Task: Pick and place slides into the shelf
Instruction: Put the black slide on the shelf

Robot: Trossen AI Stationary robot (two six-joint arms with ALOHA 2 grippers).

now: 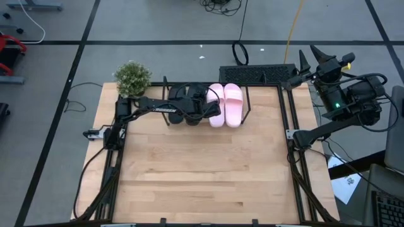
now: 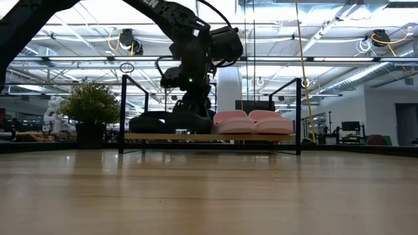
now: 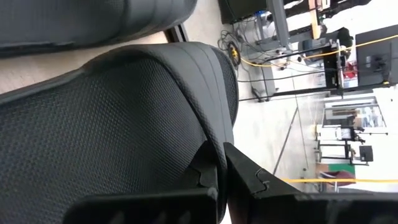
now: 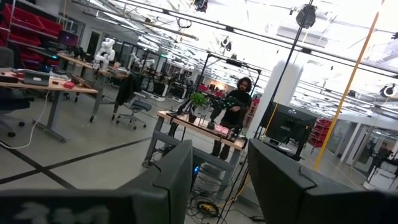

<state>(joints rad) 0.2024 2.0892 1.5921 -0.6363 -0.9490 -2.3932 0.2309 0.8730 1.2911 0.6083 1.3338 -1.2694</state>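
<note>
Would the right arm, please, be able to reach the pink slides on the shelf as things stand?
Probably yes: the right pincer is open and parked off the table's far right corner, and the pink slides lie on the shelf's right end, with the left pincer over the black pair.

Bright overhead ceiling glare, even soft shadows, blurred close foreground

On the shelf (image 1: 247, 101), two slides (image 1: 226, 104) lie right of, seemingly touching, two others (image 1: 183, 111).
</note>
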